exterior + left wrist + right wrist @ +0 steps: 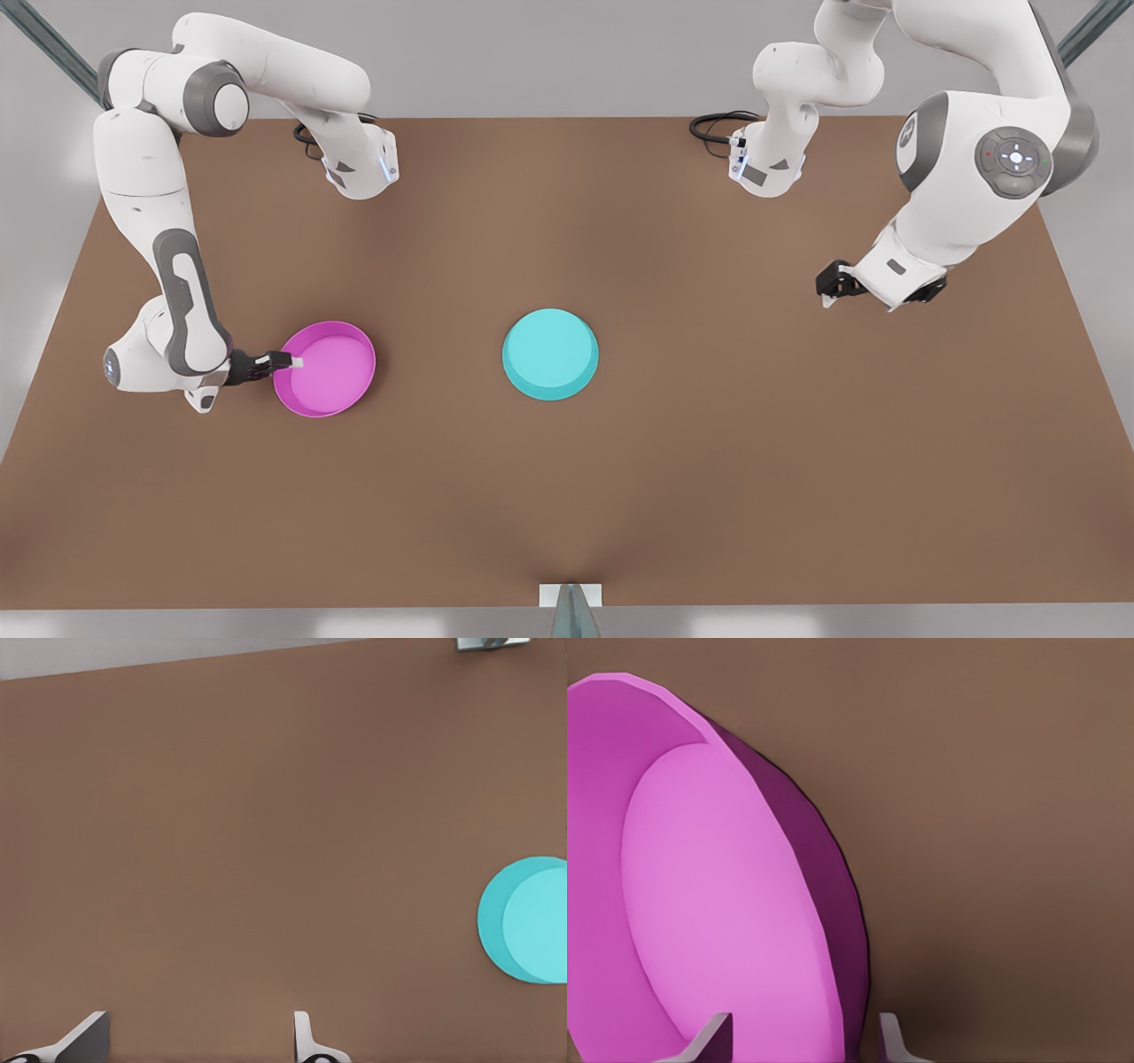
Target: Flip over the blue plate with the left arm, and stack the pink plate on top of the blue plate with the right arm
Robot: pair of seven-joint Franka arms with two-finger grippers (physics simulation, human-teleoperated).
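The pink plate (330, 372) lies hollow side up on the front view's left; the right wrist view shows its lighter inside (718, 904) close up. My right gripper (293, 361) is open and straddles its near rim, one finger (709, 1038) inside and one outside, midpoint (802, 1041). The blue plate (549, 353) rests at the table's middle with a flat face up and its side wall showing; it also appears far off in the left wrist view (532, 921). My left gripper (830, 289) hangs open and empty (195, 1041) above the table at the front view's right, well away from both plates.
The brown table (709, 461) stretches wide around both plates. A small grey bracket (571, 598) sits at the near edge, also seen as the bracket (492, 642) in the left wrist view. Black cables (713, 128) lie by the arm bases at the back.
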